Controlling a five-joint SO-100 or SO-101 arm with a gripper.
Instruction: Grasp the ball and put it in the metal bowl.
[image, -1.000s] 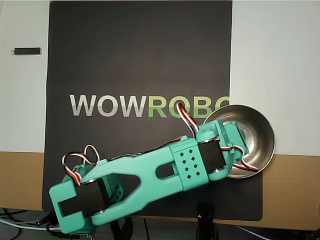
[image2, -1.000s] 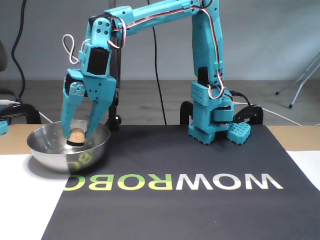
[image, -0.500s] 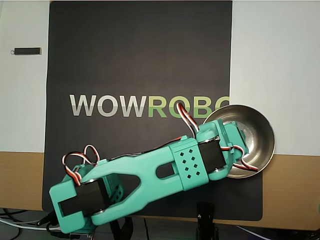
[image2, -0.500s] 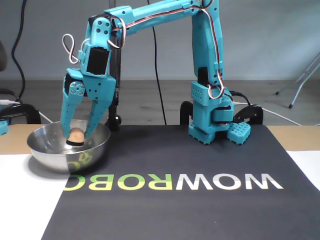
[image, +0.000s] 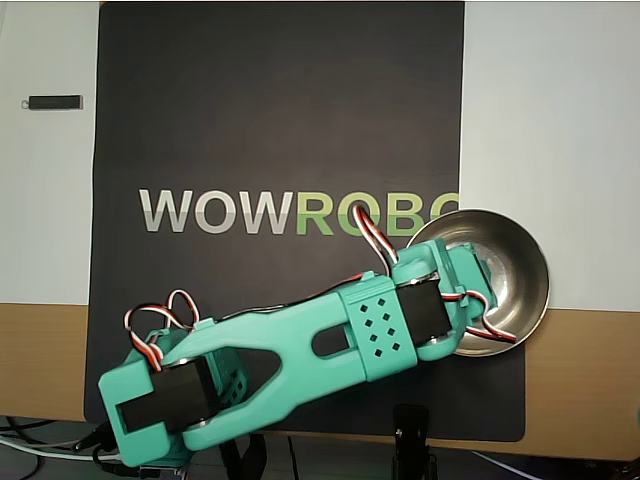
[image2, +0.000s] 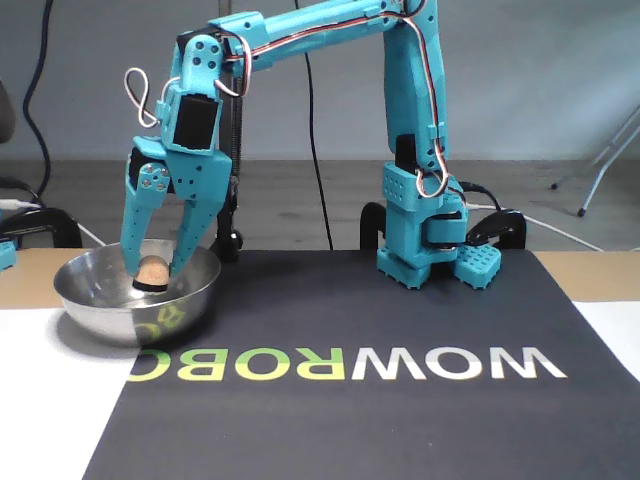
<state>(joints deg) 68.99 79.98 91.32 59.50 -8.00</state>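
A: Looking at the fixed view, where is the ball (image2: 152, 268)?

B: Inside the metal bowl (image2: 100, 300), low between the two teal fingertips of the gripper (image2: 152, 272). Both tips seem to touch its sides, so the gripper looks clamped on the ball. Whether the ball also rests on the bowl's bottom, I cannot tell.

A: And the overhead view?

B: The arm (image: 300, 350) reaches across the black WOWROBO mat (image: 280, 120) and covers the near-left part of the metal bowl (image: 525, 270); the ball is hidden under it. The bowl sits at the mat's right edge, partly on the white part of the desk (image: 550, 120). A small dark stick-like object (image: 54, 102) lies well apart, at the upper left.
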